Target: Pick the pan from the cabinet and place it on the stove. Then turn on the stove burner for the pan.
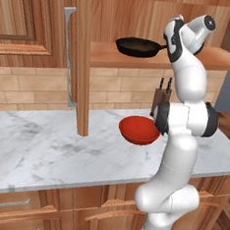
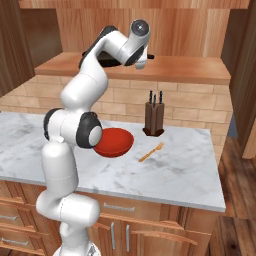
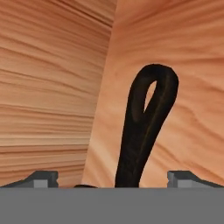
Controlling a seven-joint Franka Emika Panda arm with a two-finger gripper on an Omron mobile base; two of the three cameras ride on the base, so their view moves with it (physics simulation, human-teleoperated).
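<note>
No lettering, label, brand or number can be read anywhere — every surface is plain.

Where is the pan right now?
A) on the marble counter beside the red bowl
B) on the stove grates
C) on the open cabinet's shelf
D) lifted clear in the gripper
C: the pan sits on the cabinet shelf, its handle between the open gripper tips, ungrasped.
</note>
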